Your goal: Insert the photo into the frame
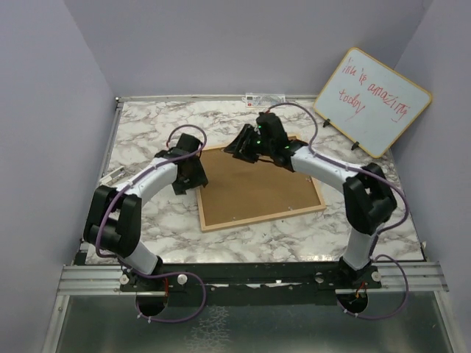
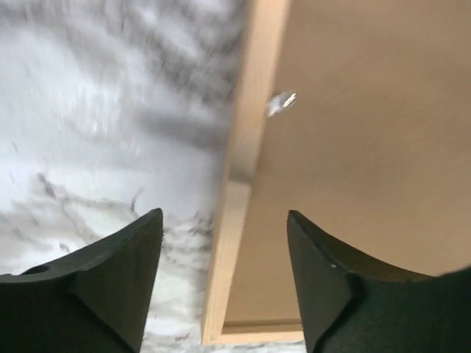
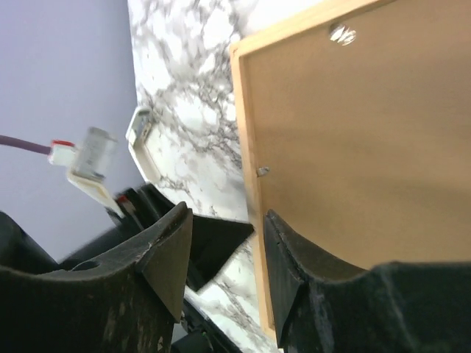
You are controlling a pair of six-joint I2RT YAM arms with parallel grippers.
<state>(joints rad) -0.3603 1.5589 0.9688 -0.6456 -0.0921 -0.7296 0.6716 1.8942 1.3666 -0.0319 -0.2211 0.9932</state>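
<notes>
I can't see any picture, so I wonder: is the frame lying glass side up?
No, the frame lies face down on the table, its plain brown backing board facing the camera above.

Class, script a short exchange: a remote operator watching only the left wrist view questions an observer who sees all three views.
Operator: Where is the right gripper?
Observer: The right gripper hangs open over the far edge of the thin, rectangular light-wood frame, which lies back-up.
Operator: What else stands on the table?
Observer: A wood-edged whiteboard with red writing leans at the far right.
</notes>
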